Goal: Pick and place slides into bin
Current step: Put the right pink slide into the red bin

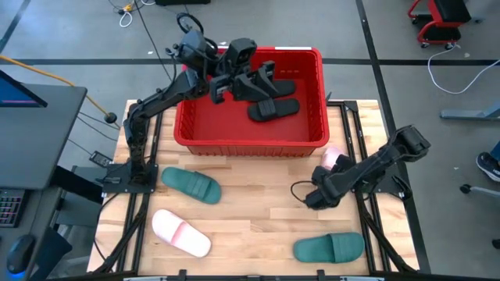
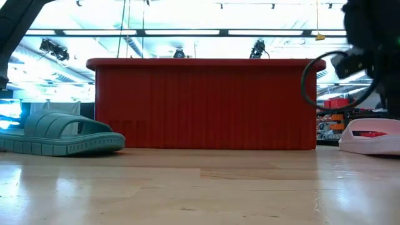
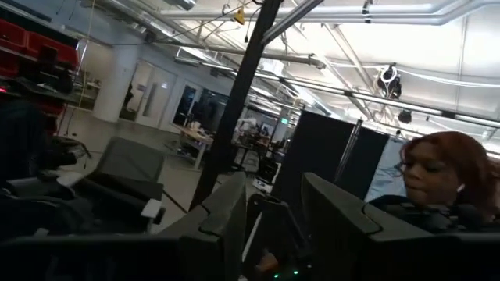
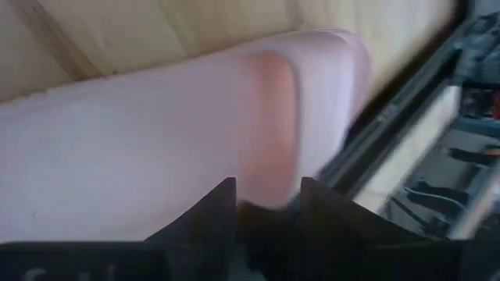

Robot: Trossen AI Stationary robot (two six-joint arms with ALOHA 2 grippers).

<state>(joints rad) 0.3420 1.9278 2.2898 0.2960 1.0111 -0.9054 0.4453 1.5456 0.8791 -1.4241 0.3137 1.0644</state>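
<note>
The red bin [image 1: 250, 144] stands at the table's far middle, seen side-on in the low view [image 2: 206, 106]. Two black slides lie on its floor. My left gripper [image 1: 264, 82] is above the bin, part open and empty. My right gripper [image 1: 322, 187] is low at the table's right, part open above a pale pink slide [image 1: 332, 158] that rests sole-down on the table [image 2: 372, 134]. Two dark green slides [image 1: 191, 185] [image 1: 328, 248] and another pink slide [image 1: 181, 232] lie on the table. My left gripper holds nothing over the bin. No slide is between its fingers [image 3: 269, 226]. The fingers lie about level, pointing toward the table's right. My right gripper is part open above the pink slide, near its strap, coming from above and slanting down. The slide rests on the table.
Black metal rails [image 1: 359, 226] run along the table's left and right sides beside the arm bases. A bare stretch of wooden tabletop [image 1: 258, 203] lies in front of the bin. A person shows in the room beyond the table [image 3: 445, 179].
</note>
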